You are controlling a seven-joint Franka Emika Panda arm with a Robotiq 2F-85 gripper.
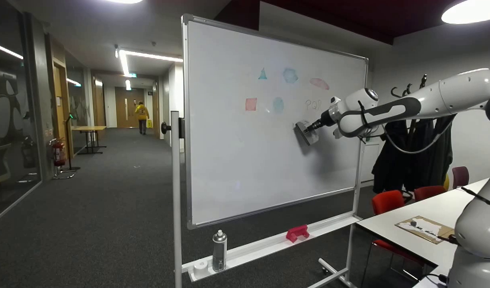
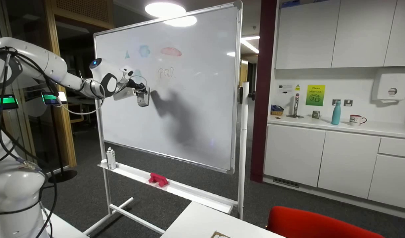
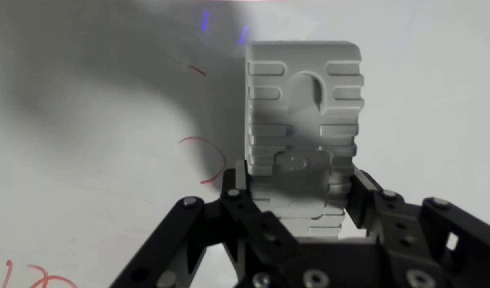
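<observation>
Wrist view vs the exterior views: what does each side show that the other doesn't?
Only the wrist view: clear ridges on the gray eraser, both jaws closed against its sides, and beside it the short blue strokes and a red arc.

Only the exterior views, both of them: the robot arm, the red oval, the spray can and the red piece on the ledge.

Shared: the eraser held in front of the whiteboard.
</observation>
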